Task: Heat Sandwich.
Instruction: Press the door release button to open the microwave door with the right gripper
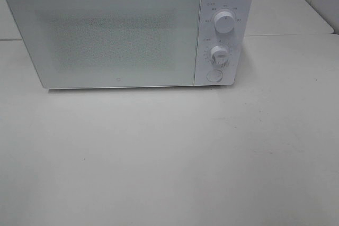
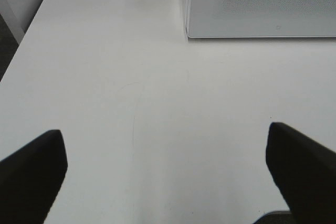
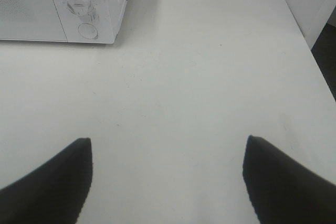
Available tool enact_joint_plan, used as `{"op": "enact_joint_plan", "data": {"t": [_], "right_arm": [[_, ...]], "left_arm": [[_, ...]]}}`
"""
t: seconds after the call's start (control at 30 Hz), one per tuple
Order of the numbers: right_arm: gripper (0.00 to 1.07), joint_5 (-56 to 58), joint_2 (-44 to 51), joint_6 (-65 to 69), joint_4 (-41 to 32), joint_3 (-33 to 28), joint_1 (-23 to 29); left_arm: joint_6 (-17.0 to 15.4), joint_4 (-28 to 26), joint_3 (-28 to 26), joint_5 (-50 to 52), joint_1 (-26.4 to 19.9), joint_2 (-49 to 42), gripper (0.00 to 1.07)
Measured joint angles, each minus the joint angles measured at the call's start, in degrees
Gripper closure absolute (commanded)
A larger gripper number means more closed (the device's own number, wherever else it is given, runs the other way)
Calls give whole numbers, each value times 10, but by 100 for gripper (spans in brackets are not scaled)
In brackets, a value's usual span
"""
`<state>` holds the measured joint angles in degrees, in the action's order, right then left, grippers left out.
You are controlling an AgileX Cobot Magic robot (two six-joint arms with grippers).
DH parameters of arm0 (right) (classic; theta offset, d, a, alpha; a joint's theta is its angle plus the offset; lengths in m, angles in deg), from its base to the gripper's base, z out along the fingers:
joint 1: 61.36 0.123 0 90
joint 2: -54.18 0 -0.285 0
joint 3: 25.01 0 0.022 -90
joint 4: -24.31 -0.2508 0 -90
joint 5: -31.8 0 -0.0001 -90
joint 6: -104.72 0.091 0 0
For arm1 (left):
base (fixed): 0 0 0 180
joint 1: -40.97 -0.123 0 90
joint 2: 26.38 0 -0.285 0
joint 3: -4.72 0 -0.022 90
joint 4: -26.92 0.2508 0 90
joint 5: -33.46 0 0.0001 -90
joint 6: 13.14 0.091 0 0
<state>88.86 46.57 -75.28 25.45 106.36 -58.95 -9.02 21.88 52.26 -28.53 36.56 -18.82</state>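
Above the white tabletop (image 1: 159, 157), facing the shut white boxy microwave oven (image 1: 116, 33), the left gripper (image 2: 164, 145) and right gripper (image 3: 168, 148) hover spread wide and empty, and the sandwich shows in no view, so heating looks wholly undone.
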Motion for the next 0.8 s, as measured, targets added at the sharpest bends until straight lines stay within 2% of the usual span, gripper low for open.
{"op": "enact_joint_plan", "data": {"t": [0.3, 0.8], "right_arm": [[31, -44, -2, 3, -11, 11, 0], [31, -223, -154, 5, -15, 13, 0]], "left_arm": [[0, 0, 0, 0, 0, 0, 9], [0, 0, 0, 0, 0, 0, 9]]}}
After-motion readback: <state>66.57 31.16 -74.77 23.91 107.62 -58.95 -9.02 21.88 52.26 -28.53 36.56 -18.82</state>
